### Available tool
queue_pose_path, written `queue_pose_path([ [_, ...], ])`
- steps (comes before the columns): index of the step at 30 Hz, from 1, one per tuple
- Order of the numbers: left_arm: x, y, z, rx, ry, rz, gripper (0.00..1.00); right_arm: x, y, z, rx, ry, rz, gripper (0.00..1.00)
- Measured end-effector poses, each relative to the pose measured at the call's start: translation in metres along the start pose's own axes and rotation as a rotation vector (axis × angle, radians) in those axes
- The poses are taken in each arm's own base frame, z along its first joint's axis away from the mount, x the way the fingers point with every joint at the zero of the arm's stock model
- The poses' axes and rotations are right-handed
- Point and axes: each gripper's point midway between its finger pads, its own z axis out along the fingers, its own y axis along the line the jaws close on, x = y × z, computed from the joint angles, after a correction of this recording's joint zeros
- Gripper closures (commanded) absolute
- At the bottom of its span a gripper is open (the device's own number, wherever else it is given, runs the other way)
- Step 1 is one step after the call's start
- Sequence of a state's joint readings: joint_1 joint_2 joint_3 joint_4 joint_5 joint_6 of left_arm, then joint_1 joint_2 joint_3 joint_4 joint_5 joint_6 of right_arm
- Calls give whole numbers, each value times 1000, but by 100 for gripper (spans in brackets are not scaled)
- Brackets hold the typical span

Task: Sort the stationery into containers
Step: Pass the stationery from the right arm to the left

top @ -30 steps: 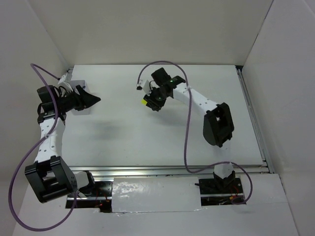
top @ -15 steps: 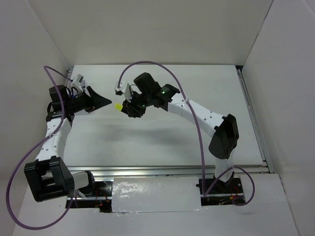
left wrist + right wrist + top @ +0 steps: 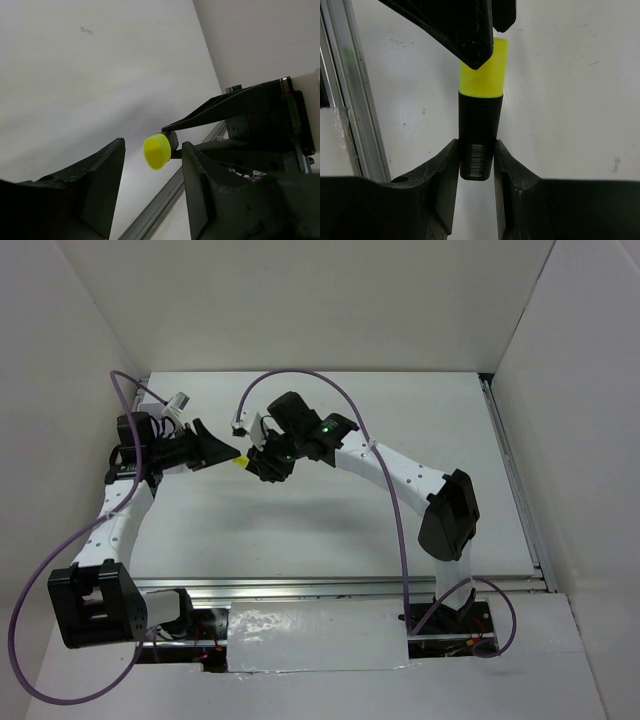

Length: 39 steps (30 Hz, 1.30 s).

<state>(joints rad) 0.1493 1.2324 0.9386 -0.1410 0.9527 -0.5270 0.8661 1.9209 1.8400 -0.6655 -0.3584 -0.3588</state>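
A black highlighter with a yellow cap (image 3: pixel 476 132) is held off the table in my right gripper (image 3: pixel 476 150), which is shut on its lower body. The cap points toward my left gripper. In the top view the cap (image 3: pixel 241 462) sits at the tips of my left gripper (image 3: pixel 228 453), left of centre, with my right gripper (image 3: pixel 260 466) just right of it. In the left wrist view the yellow cap (image 3: pixel 156 151) lies between the open fingers of my left gripper (image 3: pixel 153 146), apart from both. The white box is partly hidden under my left gripper; the pens and the bottle are out of view.
The white table (image 3: pixel 330 520) is walled on the left, back and right. A metal rail (image 3: pixel 340 587) runs along its near edge. Purple cables loop over both arms. My left gripper's black fingers (image 3: pixel 455 25) hang over the cap in the right wrist view.
My right gripper carried the highlighter left from the table's middle. My left gripper swung right to meet it, and the cap now sits between its open fingers.
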Motion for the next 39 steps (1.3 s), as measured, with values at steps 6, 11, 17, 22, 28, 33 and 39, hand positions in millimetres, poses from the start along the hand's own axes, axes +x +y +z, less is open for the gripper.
queue_pose_path([
  [6,3,-3,1,18,12,-5,47,0,-1,0,5,-1,2,100],
  [11,5,-5,2,42,18,-27,51,-5,-2,1,14,-16,-5,100],
  [17,9,-7,3,67,26,-65,67,-7,-2,2,20,-21,-12,100],
  [22,8,-9,3,77,24,-75,86,-7,-2,2,30,-17,-14,61],
  [28,3,2,-3,20,11,-45,93,-6,0,2,42,-15,12,23],
  [33,-51,24,-28,-223,-109,148,93,11,2,-9,67,3,47,23],
  [39,-84,53,-65,-537,-205,346,100,25,-20,-23,112,10,127,23],
])
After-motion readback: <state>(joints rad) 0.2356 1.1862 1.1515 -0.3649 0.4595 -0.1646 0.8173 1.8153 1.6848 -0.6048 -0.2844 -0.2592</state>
